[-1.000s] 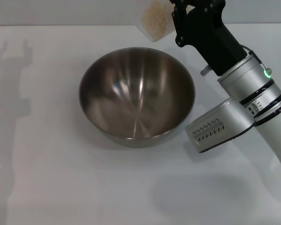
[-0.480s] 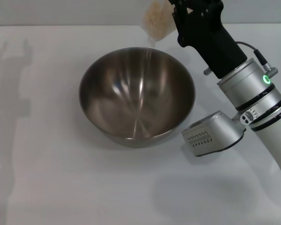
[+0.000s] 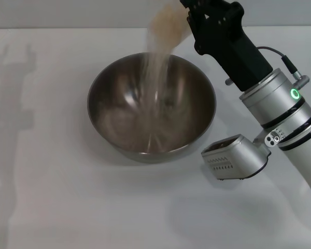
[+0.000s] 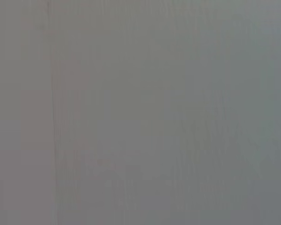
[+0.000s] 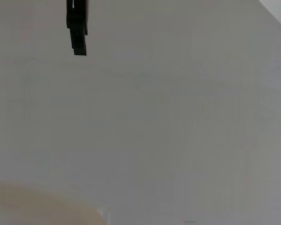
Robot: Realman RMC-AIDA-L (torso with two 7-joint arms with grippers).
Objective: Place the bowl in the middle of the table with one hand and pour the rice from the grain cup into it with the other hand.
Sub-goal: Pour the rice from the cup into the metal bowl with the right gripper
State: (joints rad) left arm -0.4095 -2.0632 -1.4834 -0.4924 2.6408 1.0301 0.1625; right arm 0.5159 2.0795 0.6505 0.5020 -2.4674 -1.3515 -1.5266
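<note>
We were mid-pour. The shiny steel bowl (image 3: 151, 111) sat mid-table (image 3: 52, 197), round and deep. Above its far rim the clear plastic cup (image 3: 168, 23) hung tilted, pale rice (image 3: 156, 78) streaming down in a grainy ribbon. The right gripper (image 3: 194, 18) pinched the cup. Next, we judged, it should tip further until empty.

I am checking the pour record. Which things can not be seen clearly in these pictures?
- Right hand fingers: head view, cut by the top edge.
- Grain cup: head view, top cut off.
- Rice landed in the bowl: blurred stream hides it.
- Left hand: outside every view.
</note>
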